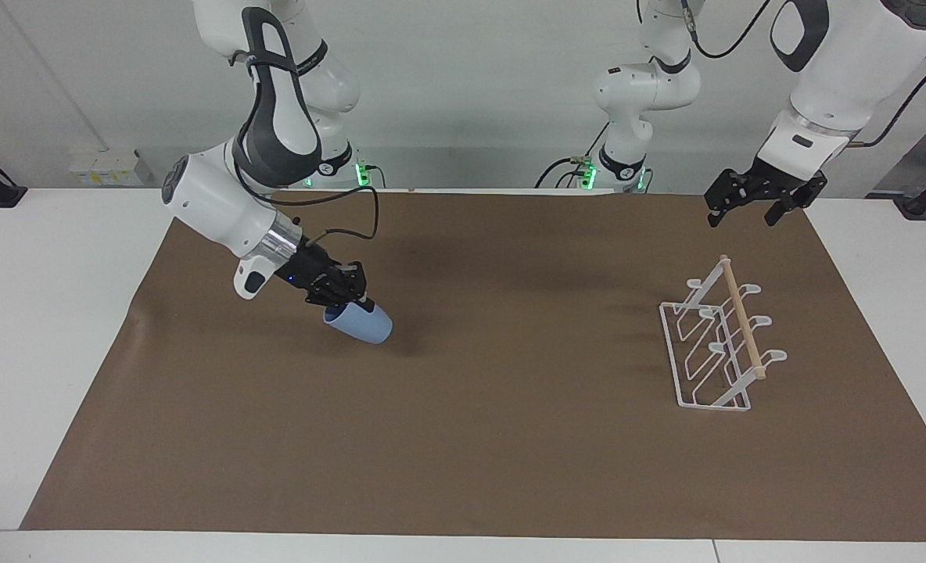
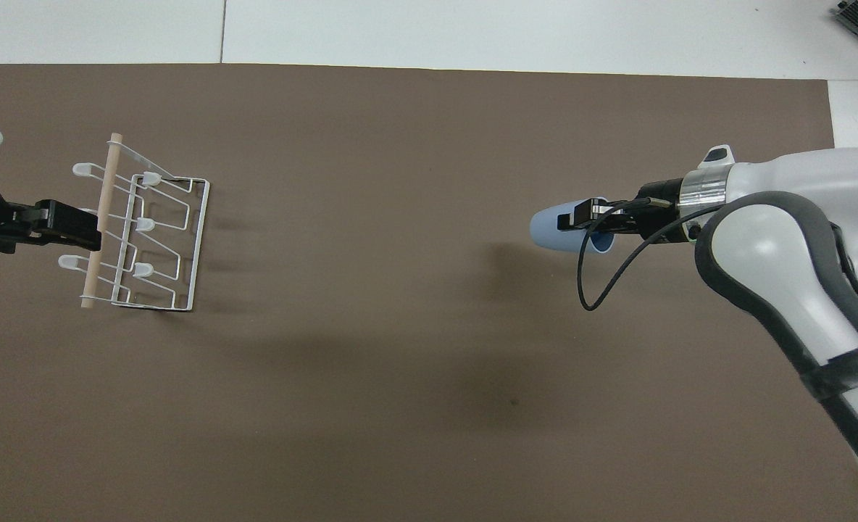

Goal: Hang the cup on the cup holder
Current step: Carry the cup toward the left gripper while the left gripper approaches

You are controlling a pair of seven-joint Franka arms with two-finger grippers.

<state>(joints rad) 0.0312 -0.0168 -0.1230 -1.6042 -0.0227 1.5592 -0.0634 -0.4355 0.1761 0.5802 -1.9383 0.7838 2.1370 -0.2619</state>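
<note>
1. Right gripper (image 1: 346,293), on the arm entering at the right arm's end of the table. Pinches the rim of the cup (image 1: 359,323), one finger inside the mouth and one outside as the overhead view shows it (image 2: 594,221). Wrist tipped well over.

2. Cup (image 2: 563,230). Light blue, plain, handleless. Held in the air over the brown mat (image 1: 463,438), lying nearly on its side, base pointing toward the cup holder, mouth toward the gripper. Well apart from the cup holder.

3. Cup holder (image 1: 715,344). White wire rack with looped prongs and a pale wooden dowel (image 1: 743,317) across its top. Stands on the mat at the left arm's end of the table; prongs bare.

4. Left gripper (image 1: 762,197). Hangs over the mat's edge just above the cup holder on the robots' side; fingers spread, holding nothing. This arm waits.

Step in hand, as judged: carrying the cup across to the cup holder. To do it well, keep the pinch on the rim firm, since a one-wall hold lets the cup swing. The mouth will probably need turning toward a prong before arrival; slide it down over one prong, then release.

Markings: no brand, label or writing can be read on any item.
</note>
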